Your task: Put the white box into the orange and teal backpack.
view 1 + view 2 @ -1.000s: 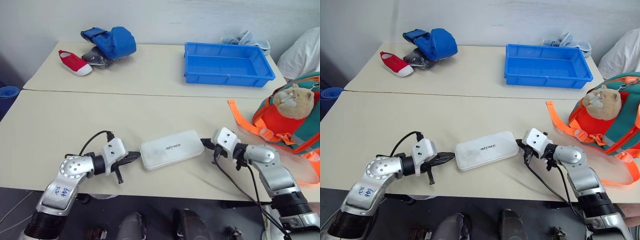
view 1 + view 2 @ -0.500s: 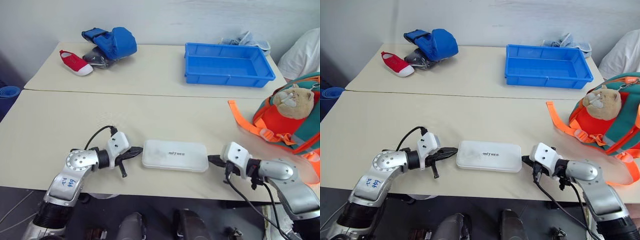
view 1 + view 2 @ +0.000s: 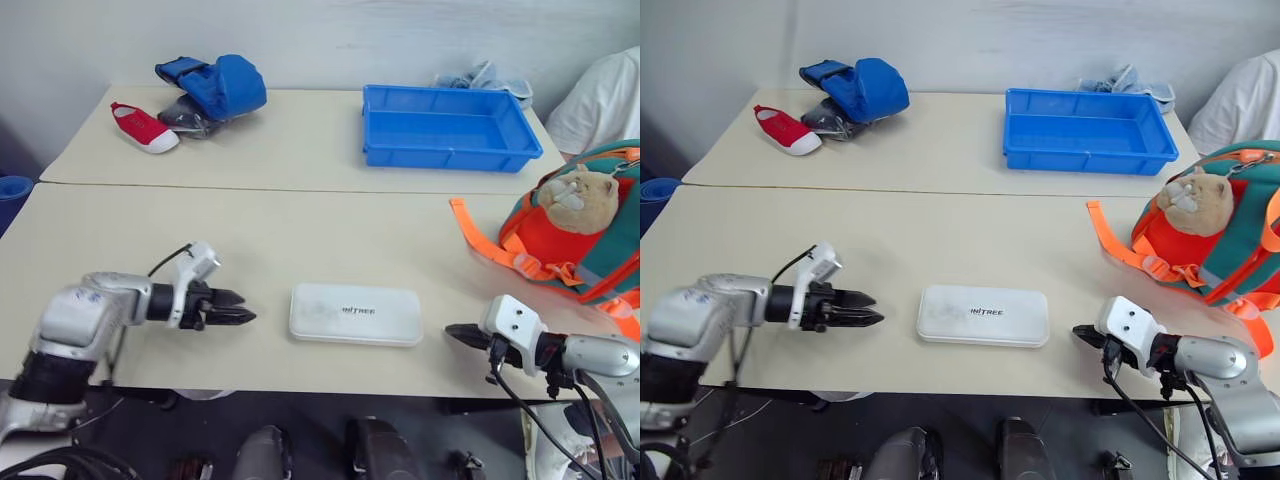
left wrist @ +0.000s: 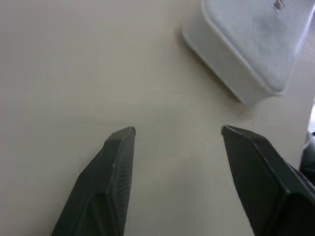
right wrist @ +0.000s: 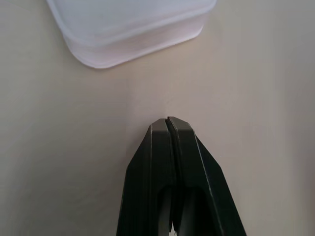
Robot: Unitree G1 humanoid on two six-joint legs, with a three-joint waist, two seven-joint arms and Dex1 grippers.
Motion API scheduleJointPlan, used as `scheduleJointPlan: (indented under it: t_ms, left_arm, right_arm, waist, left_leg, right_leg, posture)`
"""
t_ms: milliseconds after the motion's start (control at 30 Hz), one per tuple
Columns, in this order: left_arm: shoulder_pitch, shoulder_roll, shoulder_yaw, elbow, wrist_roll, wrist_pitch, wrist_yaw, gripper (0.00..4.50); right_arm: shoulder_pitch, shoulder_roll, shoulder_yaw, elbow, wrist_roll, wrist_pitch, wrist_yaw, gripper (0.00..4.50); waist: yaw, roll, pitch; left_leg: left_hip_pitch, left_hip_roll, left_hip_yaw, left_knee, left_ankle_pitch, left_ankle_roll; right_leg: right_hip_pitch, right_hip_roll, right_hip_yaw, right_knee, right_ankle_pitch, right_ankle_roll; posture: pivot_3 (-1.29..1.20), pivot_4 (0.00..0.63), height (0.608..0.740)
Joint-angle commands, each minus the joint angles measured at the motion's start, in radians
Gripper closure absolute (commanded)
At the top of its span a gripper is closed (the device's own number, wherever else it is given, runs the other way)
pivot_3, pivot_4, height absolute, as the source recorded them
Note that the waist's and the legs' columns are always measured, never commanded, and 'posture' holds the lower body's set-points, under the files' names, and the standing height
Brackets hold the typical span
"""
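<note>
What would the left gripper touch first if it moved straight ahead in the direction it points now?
Probably the white box. The left gripper, jaws open, points along the table toward the box's near short end, with bare tabletop between them. It tilts slightly downward, so it might meet the table first.

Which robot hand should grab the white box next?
Probably the left hand: its fingers are open and empty, pointing at the white box. The right hand is shut, though it sits nearer the orange and teal backpack.
</note>
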Motion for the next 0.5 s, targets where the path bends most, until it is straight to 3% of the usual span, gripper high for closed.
scheduleJointPlan:
  t_ms: [33, 100, 267, 500]
  left_arm:
    - [-0.143, -0.012, -0.043, 0.109, -0.056, 0.233, -0.015, 0.33]
    - [-0.186, -0.012, -0.102, 0.127, -0.073, 0.312, -0.043, 0.03]
    - [-0.247, -0.163, -0.069, 0.253, -0.082, 0.458, 0.049, 0.03]
    - [-0.135, -0.271, -0.010, 0.116, -0.208, 0.495, 0.216, 0.03]
  right_arm:
    - [-0.008, -0.013, -0.018, -0.043, 0.024, -0.012, 0.013, 4.50]
    - [-0.016, -0.006, 0.005, -0.038, 0.010, -0.020, 0.013, 4.50]
    - [-0.092, 0.024, 0.080, 0.024, -0.026, -0.041, 0.000, 4.50]
    - [-0.200, 0.051, 0.180, 0.116, -0.098, -0.072, -0.015, 4.50]
  waist:
    - [0.009, -0.002, 0.001]
    - [0.013, -0.004, 0.001]
    - [0.016, -0.004, 0.002]
    - [0.019, -0.004, 0.001]
  left_leg:
    - [-0.001, 0.000, -0.001, 0.001, 0.000, 0.000]
    - [-0.001, -0.001, -0.001, 0.002, 0.000, 0.001]
    - [-0.002, -0.003, -0.001, 0.004, 0.000, 0.001]
    - [0.000, -0.003, -0.001, 0.005, 0.000, 0.001]
  right_leg:
    - [0.000, 0.000, -0.001, 0.000, 0.000, 0.000]
    - [0.000, 0.000, 0.000, 0.001, -0.001, 0.001]
    - [0.000, -0.002, 0.001, 0.002, -0.001, 0.003]
    - [0.001, -0.003, 0.002, 0.005, -0.002, 0.003]
  posture:
    - [0.00, 0.150, 0.740]
    - [0.00, 0.150, 0.740]
    - [0.00, 0.150, 0.740]
    - [0.00, 0.150, 0.740]
